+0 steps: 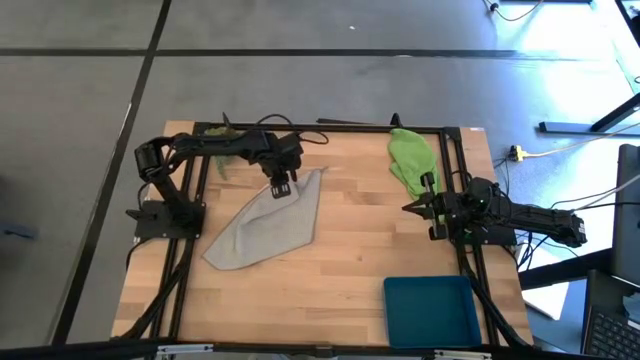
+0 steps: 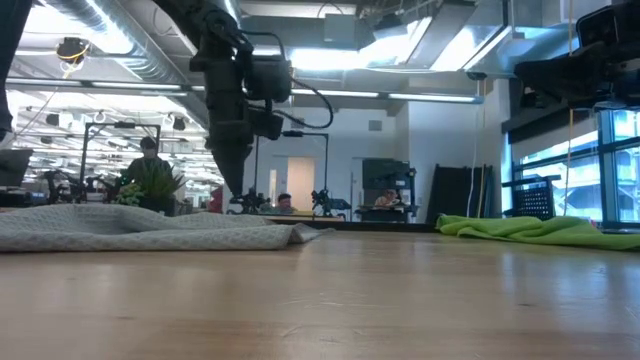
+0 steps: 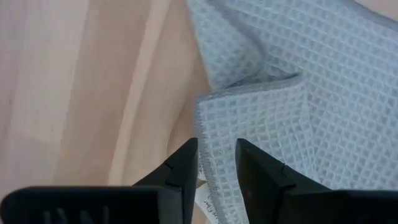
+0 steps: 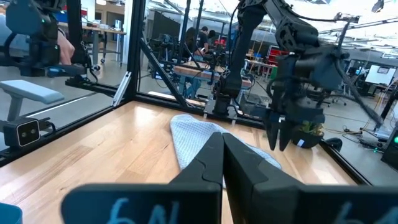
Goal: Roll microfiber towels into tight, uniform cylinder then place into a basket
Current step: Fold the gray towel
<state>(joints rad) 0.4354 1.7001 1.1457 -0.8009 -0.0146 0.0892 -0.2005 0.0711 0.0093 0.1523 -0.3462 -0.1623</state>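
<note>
The pale grey microfiber towel [image 1: 265, 225] lies crumpled and flat on the wooden table, left of centre; it also shows in the low view [image 2: 150, 228]. My left gripper [image 1: 281, 188] points down over the towel's far end, its fingers slightly apart [image 3: 216, 163]. The lime green towel [image 1: 410, 160] lies bunched at the far right by the frame. The teal basket [image 1: 430, 310] stands at the near right. My right gripper [image 4: 222, 155] waits shut and level at the right, clear of both towels. My left gripper comes from above, pointing down, with a hemmed, turned-over edge of the grey towel [image 3: 217, 155] below its two fingers. The fingers do not yet touch the cloth. The towel rests on the table.
A black frame [image 1: 330, 128] borders the table's far and side edges. A small green plant sprig [image 1: 222, 158] lies at the far left under the left arm. Bare wood spreads between the grey towel and the basket. People and benches show beyond the table.
</note>
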